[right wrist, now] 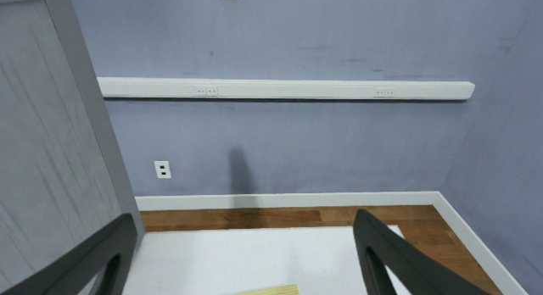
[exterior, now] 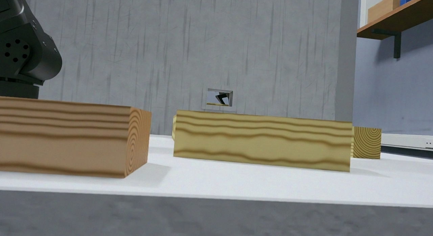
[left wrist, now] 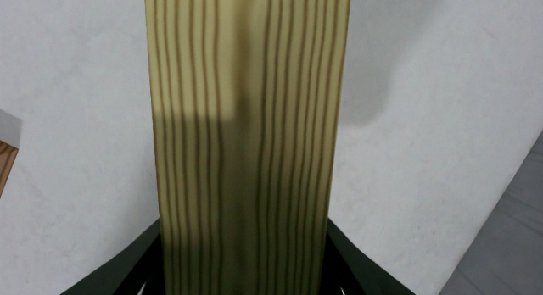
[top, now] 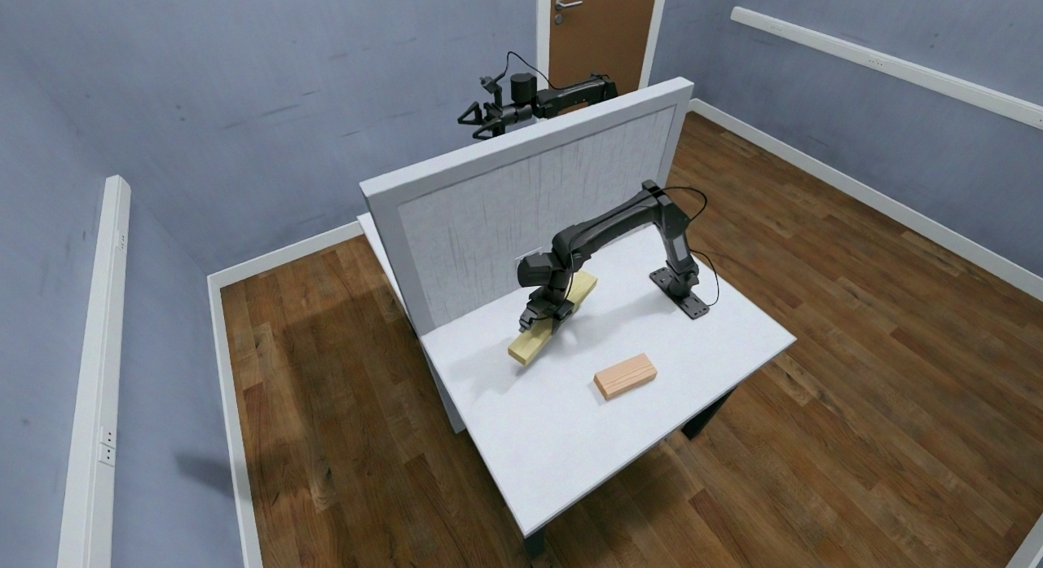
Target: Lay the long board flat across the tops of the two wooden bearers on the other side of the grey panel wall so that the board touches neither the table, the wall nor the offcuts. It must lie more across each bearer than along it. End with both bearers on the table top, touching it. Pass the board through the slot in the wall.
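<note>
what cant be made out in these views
- middle of the board: top view, behind the left gripper
- base of the right arm: top view, behind the grey panel wall
- far end of the pinkish block: exterior view, cut off by the picture edge

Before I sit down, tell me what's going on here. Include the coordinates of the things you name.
The left gripper (top: 548,327) is clamped on the long board (top: 532,341) (left wrist: 248,117), holding it just above the table (top: 619,448) on its side of the wall (top: 481,229) (exterior: 136,52) (right wrist: 51,117). The board isn't through the slot (exterior: 219,97) yet. Beyond the wall, the right gripper (top: 475,125) (right wrist: 248,220) hangs open and empty.
</note>
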`<state>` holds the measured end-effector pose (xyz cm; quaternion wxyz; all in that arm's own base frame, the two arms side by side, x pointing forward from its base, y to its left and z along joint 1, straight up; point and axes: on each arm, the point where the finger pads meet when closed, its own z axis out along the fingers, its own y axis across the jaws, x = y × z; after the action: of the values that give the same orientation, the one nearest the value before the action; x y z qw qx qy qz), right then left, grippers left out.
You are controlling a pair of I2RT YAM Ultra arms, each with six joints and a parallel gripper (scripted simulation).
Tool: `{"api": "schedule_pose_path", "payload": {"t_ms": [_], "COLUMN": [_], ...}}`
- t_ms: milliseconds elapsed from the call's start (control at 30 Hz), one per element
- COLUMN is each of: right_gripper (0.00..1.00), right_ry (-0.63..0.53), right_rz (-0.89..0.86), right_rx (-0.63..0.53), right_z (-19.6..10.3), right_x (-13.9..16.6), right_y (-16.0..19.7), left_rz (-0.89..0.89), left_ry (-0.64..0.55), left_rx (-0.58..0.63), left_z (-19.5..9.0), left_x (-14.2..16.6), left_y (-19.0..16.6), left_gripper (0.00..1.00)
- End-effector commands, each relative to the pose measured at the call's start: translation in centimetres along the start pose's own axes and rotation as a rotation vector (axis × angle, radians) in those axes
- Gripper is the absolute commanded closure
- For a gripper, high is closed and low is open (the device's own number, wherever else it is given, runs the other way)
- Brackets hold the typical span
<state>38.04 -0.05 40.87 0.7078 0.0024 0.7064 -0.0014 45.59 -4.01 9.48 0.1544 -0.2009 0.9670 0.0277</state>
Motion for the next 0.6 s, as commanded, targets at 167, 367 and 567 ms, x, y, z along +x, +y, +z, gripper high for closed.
{"api": "schedule_pose_path", "payload": {"t_ms": [167,367,567], "right_gripper": [0.0,0.0,0.0], "right_ry": [0.003,0.003,0.003], "right_rz": [0.0,0.0,0.0], "right_rx": [-0.016,-0.016,-0.016], "right_z": [-0.3,-0.3,-0.3], "right_x": [-0.1,-0.1,-0.1], "right_y": [0.5,0.5,0.5], "left_rz": [-0.013,0.228,0.586], "left_ry": [-0.067,0.03,0.094], "left_rx": [0.028,0.05,0.125], "left_z": [-3.7,-1.2,-0.6], "left_x": [-1.7,-0.9,-0.4], "left_y": [-0.4,-0.6,-1.5], "left_gripper": [1.0,1.0,1.0]}}
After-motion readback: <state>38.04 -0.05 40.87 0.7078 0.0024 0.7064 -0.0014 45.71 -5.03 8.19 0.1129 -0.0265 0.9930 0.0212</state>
